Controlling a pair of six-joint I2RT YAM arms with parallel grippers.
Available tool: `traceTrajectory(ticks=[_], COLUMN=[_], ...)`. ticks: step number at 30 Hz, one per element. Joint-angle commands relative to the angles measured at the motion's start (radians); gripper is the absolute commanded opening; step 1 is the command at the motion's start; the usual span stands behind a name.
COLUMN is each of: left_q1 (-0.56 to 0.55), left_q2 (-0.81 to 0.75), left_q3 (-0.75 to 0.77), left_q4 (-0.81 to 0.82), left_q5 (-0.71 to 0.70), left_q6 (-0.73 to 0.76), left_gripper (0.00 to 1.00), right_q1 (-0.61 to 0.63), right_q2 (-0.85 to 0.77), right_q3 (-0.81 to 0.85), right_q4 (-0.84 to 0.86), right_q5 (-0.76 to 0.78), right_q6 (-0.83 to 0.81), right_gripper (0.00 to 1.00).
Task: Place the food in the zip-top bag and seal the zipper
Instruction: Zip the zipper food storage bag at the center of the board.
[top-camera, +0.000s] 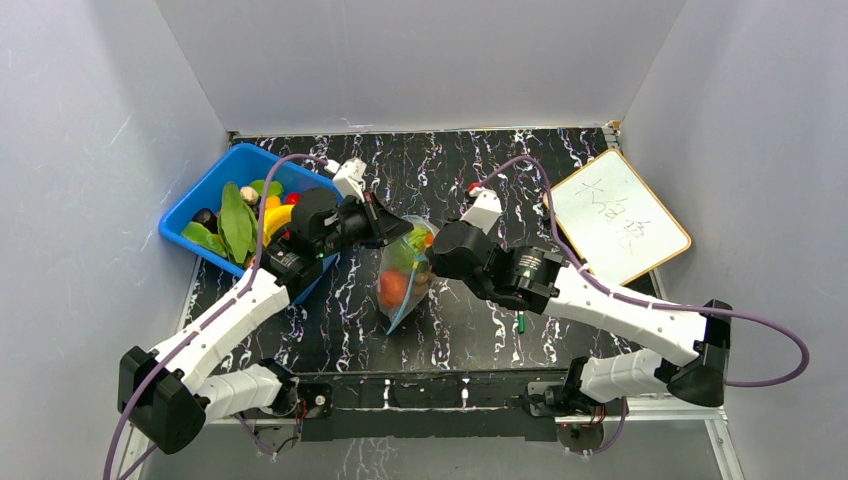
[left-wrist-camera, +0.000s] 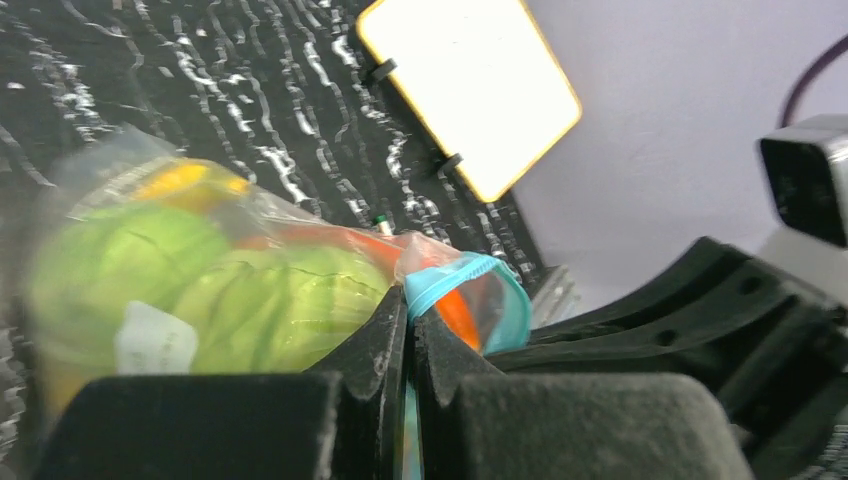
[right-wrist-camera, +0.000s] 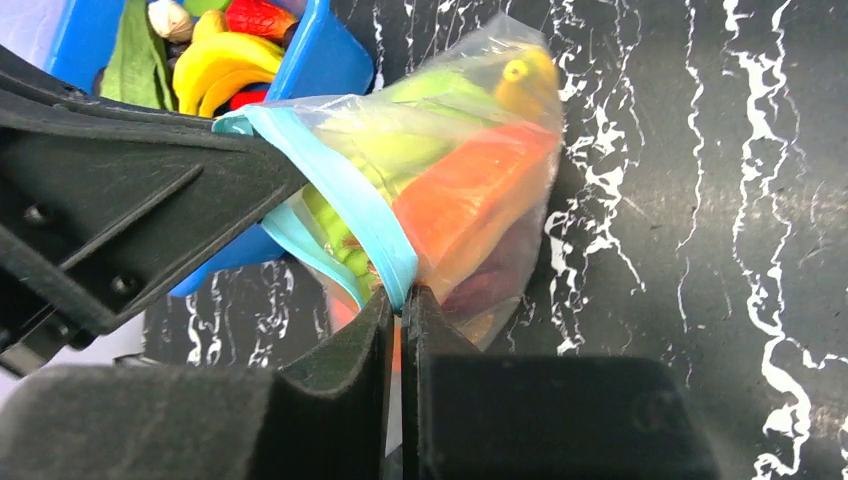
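Probably light, soft and slippery, the clear crinkly zip-top bag (top-camera: 405, 272) of colourful toy food (right-wrist-camera: 470, 190) sat mid-table. Its stiffer teal zipper strip (right-wrist-camera: 350, 195) looked the best hold; left gripper (left-wrist-camera: 408, 322) and right gripper (right-wrist-camera: 400, 302) were clamped shut on it, blue plastic bin (top-camera: 205, 183) beside.

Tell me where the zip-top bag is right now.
Top view: the zip-top bag is at mid-table, right of the blue bin, with the left hand and right hand each shut on its teal zipper.
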Motion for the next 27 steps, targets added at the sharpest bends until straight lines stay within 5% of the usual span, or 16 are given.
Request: traceTrajectory(ticks=[1, 5, 15, 24, 27], left_q1=[-0.032, -0.052, -0.052, -0.053, -0.053], left_q2=[-0.039, -0.011, -0.014, 0.004, -0.020], left_q3=[-0.032, -0.033, -0.010, -0.032, -0.014], left_q4=[0.333, 0.364, -0.041, 0.071, 0.126], left_q5=[0.220, 0.223, -0.087, -0.004, 0.025], left_q6=[-0.209, -0.237, 0.085, 0.025, -0.001], left_gripper=[0.00, 0.00, 0.00, 0.00, 0.00], right_q1=[0.000, 0.000, -0.002, -0.029, -0.029], right_q2=[0.048, 0.076, -0.042, -0.067, -0.114], right_q3=[-0.026, -0.049, -0.069, -0.145, -0.083], right_q4=[0.205, 0.201, 0.315, 0.247, 0.184], right_q5=[0.095, 0.139, 0.105, 0.128, 0.050], right_q6=[-0.097, -0.073, -0.151, -0.138, -0.162], right_gripper=[0.00, 0.00, 0.00, 0.00, 0.21])
